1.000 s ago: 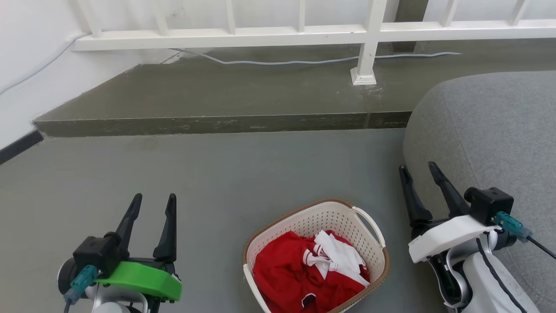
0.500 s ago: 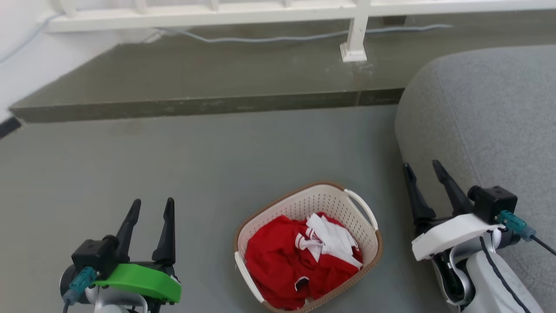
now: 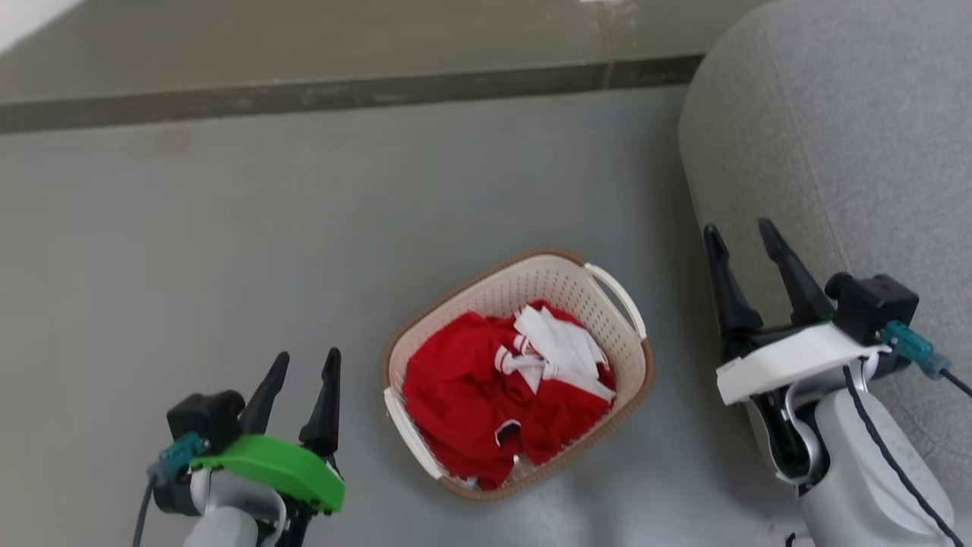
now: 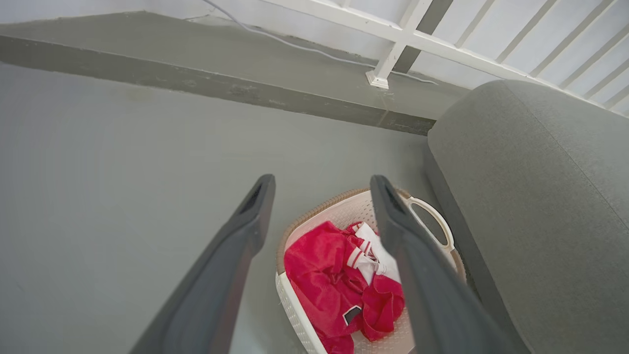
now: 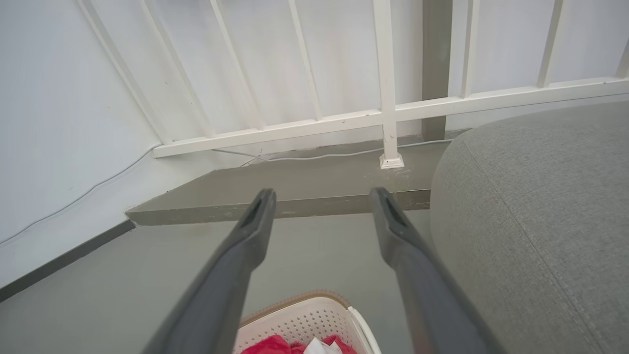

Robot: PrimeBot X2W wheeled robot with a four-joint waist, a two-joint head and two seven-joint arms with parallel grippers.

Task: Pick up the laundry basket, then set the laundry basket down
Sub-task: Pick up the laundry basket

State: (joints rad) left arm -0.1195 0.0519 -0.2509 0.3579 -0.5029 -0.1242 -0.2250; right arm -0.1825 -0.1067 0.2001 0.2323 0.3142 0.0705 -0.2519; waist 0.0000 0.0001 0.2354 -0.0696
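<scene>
Well, rounded-rect perforated plastic laundry basket (image 3: 547, 285) w/ brown woven-look rim.

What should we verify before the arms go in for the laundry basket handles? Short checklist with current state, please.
1. The left gripper is open and empty: ok.
2. The right gripper is open and empty: ok.
3. The laundry basket sits upright on the floor, touched by neither gripper: ok.
4. Both loops are exposed, the right-side handle and the left-side handle: ok.
5. The clothes lie off both handles: ok.
6. There is room for the right gripper between the right-side handle and the grey sofa: cannot tell.
</scene>
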